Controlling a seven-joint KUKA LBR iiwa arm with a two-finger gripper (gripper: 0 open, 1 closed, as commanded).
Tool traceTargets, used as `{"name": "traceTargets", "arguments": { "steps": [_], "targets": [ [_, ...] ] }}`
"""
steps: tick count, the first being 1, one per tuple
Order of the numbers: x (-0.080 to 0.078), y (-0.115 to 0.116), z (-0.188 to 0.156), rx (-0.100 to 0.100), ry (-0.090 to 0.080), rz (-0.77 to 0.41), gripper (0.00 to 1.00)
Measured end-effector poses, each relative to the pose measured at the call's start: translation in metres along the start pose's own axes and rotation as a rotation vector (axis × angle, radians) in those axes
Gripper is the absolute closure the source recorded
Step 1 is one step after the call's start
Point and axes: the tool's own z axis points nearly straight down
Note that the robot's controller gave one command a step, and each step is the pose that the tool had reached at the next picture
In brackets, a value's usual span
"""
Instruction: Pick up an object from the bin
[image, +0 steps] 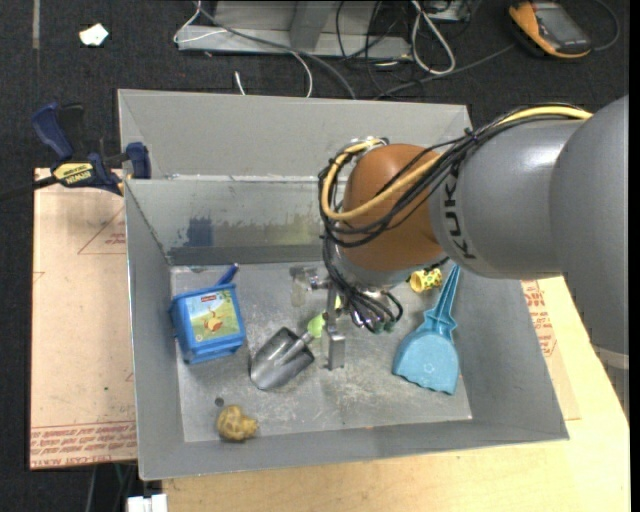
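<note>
We find the pincer (333, 340) low in the grey bin's (150, 300) middle, right by a silver scoop (280, 360).
It sits at the scoop's green handle end. Released or clenched, we cannot tell. Blue box (208, 322) to the left, blue spade (430, 350) to the right.

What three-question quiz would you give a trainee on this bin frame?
1. True or false: the blue carton lies left of the silver scoop.
2. Fill in: the small thing by the handle of the blue plastic tool is coloured ____.
3. Which lies nearest the gripper? A) blue carton B) silver scoop C) blue plastic tool

Key: 1 true; 2 yellow; 3 B.
</note>
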Motion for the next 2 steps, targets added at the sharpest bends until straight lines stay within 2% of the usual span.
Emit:
{"name": "traceTargets", "arguments": {
  "steps": [1,2],
  "targets": [
    [0.061,-0.031,0.048,0.002,0.003,-0.055,0.00],
    [0.045,-0.005,0.045,-0.003,-0.001,0.186,1.00]
  ]
}}
